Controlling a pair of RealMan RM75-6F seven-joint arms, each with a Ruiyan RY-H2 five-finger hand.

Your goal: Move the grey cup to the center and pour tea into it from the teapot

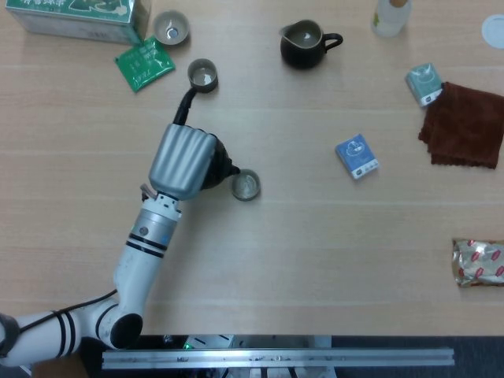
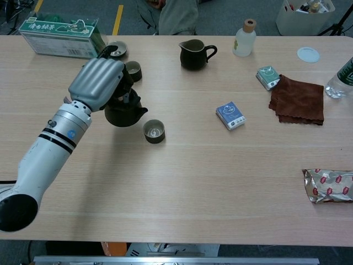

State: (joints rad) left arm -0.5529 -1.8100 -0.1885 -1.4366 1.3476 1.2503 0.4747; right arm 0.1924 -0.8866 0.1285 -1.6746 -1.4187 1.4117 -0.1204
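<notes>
- In the head view, the left hand [image 1: 183,161] is seen from above, its silver back covering most of the dark teapot [image 1: 223,168]; only the pot's right edge and spout show, pointing toward the grey cup [image 1: 245,185].
- The grey cup is seen standing upright on the table [image 1: 315,252], just beside the spout and apart from it, left of the table's middle.
- One dark finger [image 1: 187,105] is stretched toward a second small cup [image 1: 202,75] farther back; whether it touches cannot be told.
- A third cup [image 1: 170,28], a green packet [image 1: 144,63] and a green box [image 1: 79,17] are seen at the far left; a dark pitcher [image 1: 304,43] stands at the far middle.
- In the chest view, the left hand [image 2: 100,82] is shown above the teapot [image 2: 122,113], its fingers curled down around the pot's top; the pot is held upright a little above the table, spout toward the grey cup [image 2: 154,131].
- A blue packet [image 2: 230,115] and a brown cloth [image 2: 298,100] are seen on the right side.
- The right hand is shown in neither view.
</notes>
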